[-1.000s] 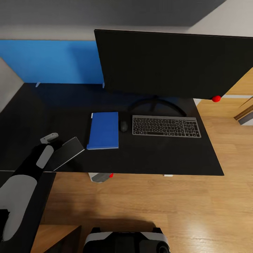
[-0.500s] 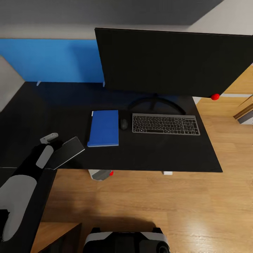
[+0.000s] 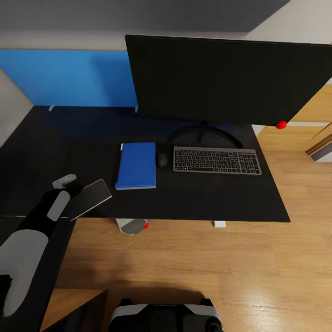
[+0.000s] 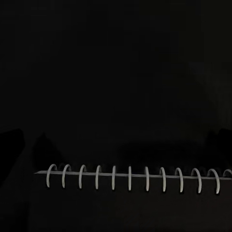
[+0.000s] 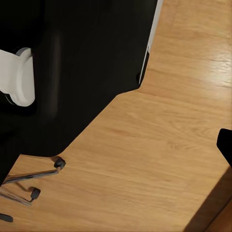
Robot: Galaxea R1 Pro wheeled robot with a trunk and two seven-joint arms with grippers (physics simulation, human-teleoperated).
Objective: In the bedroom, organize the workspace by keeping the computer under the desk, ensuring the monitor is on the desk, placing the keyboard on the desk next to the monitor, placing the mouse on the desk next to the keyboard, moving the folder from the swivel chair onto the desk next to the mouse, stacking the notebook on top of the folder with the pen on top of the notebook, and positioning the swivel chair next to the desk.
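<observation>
1. Left gripper [image 3: 74, 186] grips the notebook [image 3: 89, 199], dark cover, held tilted over the near edge of the desk [image 3: 55, 152]; its spiral rings [image 4: 130, 178] show in the left wrist view.
2. Folder [image 3: 136, 165] lies flat on the desk, ahead and right of the left gripper, well apart from it.
3. Mouse [image 3: 162, 160] just beyond the folder's right edge; keyboard [image 3: 216, 161] right of that.
4. Monitor [image 3: 226, 78] stands behind the keyboard.
5. Computer [image 3: 133, 226] pokes out under the desk edge.
6. Right gripper: cannot tell its state; chair base [image 5: 29, 186] shows on the wood floor [image 5: 159, 159].
</observation>
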